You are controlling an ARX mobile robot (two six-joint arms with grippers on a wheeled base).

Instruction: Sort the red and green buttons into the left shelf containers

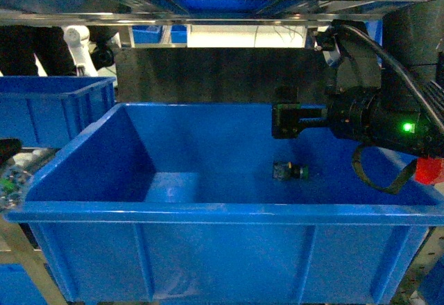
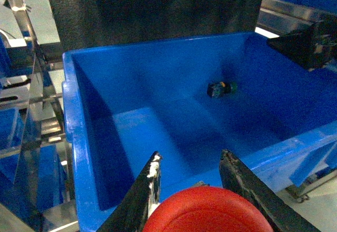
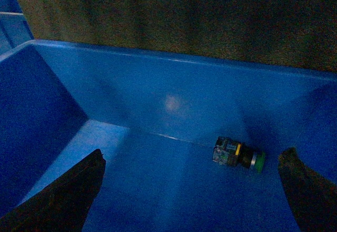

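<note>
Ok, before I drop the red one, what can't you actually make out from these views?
- Red button: left wrist view, body cut off by the bottom edge; only the cap shows.
- Left gripper: mostly out of the head view.
- Green button: wiring end too small and dim.
- Right gripper: head view, fingers merge into one dark block.

I'm working in an industrial storeroom or workshop: blue plastic bins (image 1: 208, 215) sit in rows on metal shelving (image 1: 208, 10), with a dark backing panel (image 2: 152, 16) behind them.
</note>
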